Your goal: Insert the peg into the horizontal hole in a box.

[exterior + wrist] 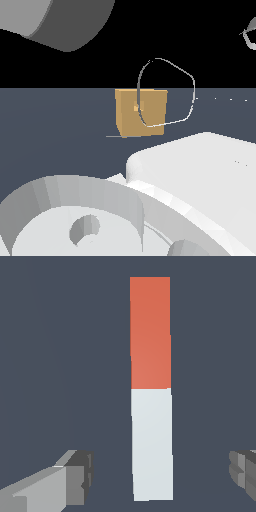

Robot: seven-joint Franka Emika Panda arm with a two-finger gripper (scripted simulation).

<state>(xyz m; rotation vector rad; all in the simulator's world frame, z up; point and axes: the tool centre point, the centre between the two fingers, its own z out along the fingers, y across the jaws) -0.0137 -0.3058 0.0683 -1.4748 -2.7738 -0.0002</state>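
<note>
While one peg [151, 388] lies flat, the gripper [160, 476] hangs spread wide above it, grasping nothing. One box [140, 112] shows one hole [136, 108].

In the exterior view we are seeing the arm [190, 170] cut off by the frame edges, a thin wire loop [167, 92] crossing the box [140, 112], and the hole [136, 108] too small to read. The wrist view's edges are cutting off both fingers [50, 486].
</note>
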